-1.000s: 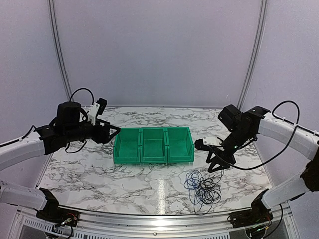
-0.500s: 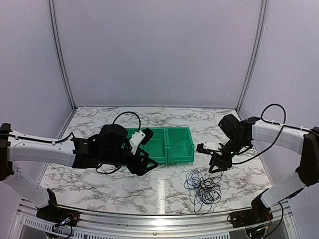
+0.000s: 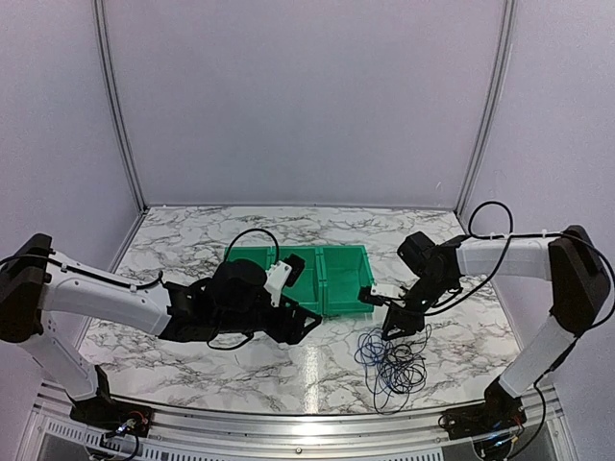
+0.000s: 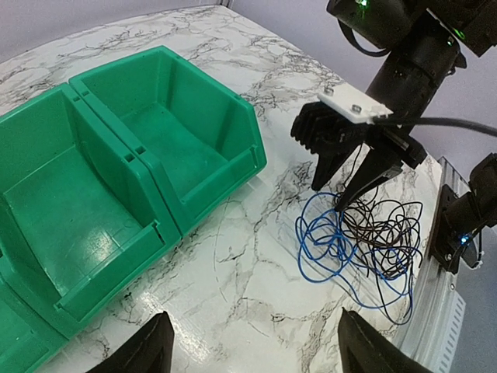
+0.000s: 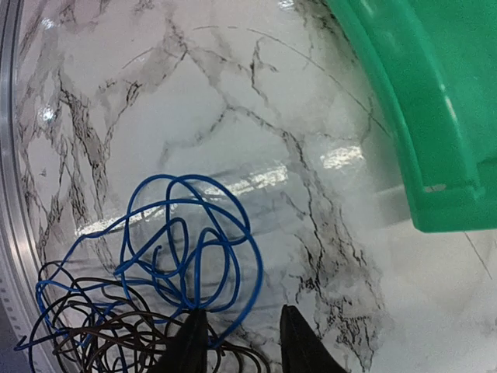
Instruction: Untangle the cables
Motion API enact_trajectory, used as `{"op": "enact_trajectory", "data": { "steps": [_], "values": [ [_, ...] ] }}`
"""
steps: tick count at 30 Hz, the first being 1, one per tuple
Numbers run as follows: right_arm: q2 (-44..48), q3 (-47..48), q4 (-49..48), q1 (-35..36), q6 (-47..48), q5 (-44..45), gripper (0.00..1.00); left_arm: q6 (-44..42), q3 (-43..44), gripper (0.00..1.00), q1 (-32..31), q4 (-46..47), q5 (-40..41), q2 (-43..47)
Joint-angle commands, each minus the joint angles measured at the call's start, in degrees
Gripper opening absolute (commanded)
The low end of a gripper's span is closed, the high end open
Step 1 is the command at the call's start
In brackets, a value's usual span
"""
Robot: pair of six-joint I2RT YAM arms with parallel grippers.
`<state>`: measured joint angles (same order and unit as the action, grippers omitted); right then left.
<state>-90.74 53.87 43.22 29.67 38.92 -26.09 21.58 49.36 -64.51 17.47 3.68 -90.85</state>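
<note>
- The cables [image 3: 392, 360] are lying in one loose heap on the marble table [image 3: 288, 375]. The heap is near the table's front edge, just in front of the green bins [image 3: 336, 250] and to their right.
- The blue cable [image 5: 194, 233] is looping over and through the black cables [image 4: 388, 241], and no strand is lying apart from the heap.
- The right pincer [image 3: 396, 327] is pointing down at the far edge of the heap with its jaws partly apart. A blue loop is passing close by one finger, but I judge that nothing is being gripped.
- The left pincer [image 3: 307, 325] is hovering in front of the bins, well apart from the heap, with its jaws wide and empty.
- The two compartments showing in the left wrist view are sitting empty.
- Judging from this, the untangling is only beginning, and every cable is waiting to be drawn out.
</note>
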Motion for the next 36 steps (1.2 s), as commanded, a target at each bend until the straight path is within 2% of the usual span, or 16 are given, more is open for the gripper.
{"op": "enact_trajectory", "data": {
  "steps": [1, 4, 9, 18, 25, 29, 30, 33, 36],
  "values": [
    [-1.6, 1.8, -2.7, 0.2, -1.7, -2.3, 0.25, 1.6, -1.0, 0.76, -0.3, 4.1, 2.3, -0.5],
    [-0.9, 2.0, -3.1, 0.3, -2.6, -4.1, 0.13, 1.6, -1.2, 0.76, -0.3, 4.4, 2.2, -1.1],
    [1.9, 3.7, -1.8, 0.7, -3.2, -5.6, 0.0, 0.9, -0.3, 0.76, -0.4, 5.2, 0.8, -3.1],
    [7.9, 9.6, 3.6, 5.5, -1.2, -10.9, 0.0, -1.9, 2.8, 0.76, -1.2, 11.0, -4.2, -6.4],
    [6.8, 15.5, 6.7, 6.8, -0.9, -14.4, 0.0, -3.0, 5.5, 0.76, -1.9, 15.5, -9.4, -9.1],
    [6.4, 16.7, 7.0, 6.9, -0.8, -15.8, 0.0, -2.2, 7.0, 0.72, -1.9, 16.6, -7.8, -11.2],
    [6.4, 16.8, 7.1, 6.9, -0.8, -16.1, 0.0, -2.1, 7.2, 0.66, -1.9, 16.8, -7.2, -11.7],
    [6.9, 16.0, 6.6, 6.9, -0.7, -16.3, 0.0, -2.2, 7.7, 0.37, -1.9, 17.1, -6.7, -12.4],
    [7.6, 12.7, 4.0, 6.9, -0.6, -14.7, 0.02, -1.8, 7.2, 0.05, -1.9, 17.1, -6.7, -11.7]
  ]
}}
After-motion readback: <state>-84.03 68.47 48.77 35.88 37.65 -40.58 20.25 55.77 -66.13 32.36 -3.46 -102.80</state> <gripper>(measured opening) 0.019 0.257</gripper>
